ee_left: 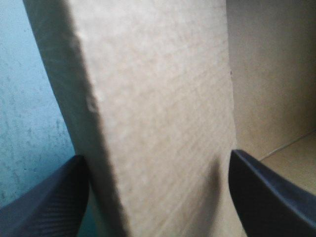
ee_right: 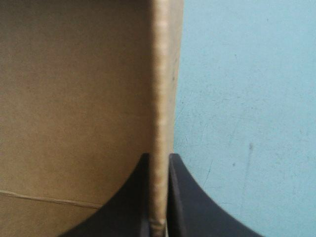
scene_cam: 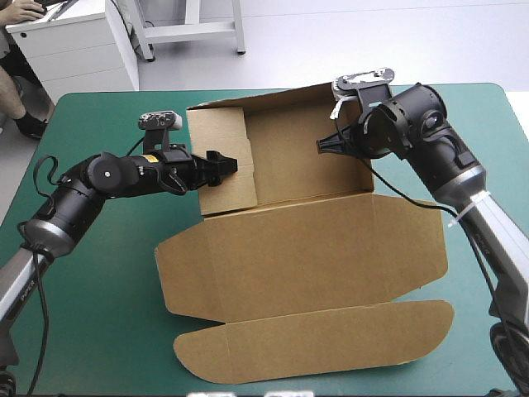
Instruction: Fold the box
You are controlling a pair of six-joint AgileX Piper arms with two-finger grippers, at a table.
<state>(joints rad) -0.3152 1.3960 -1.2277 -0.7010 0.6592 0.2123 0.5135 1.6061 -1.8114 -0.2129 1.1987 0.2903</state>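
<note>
Box (scene_cam: 306,248) sits on your teal-green surface (scene_cam: 107,289), far walls raised, lid flat, bare board inside. Your right claw (scene_cam: 326,146) pinches its right wall; your left claw (scene_cam: 221,165) straddles the left wall, released.

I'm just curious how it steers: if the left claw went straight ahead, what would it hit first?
Most likely the box's left wall: the brown board stands between the left claw's open fingers, so it would slide deeper in. How far is hard to judge.
</note>
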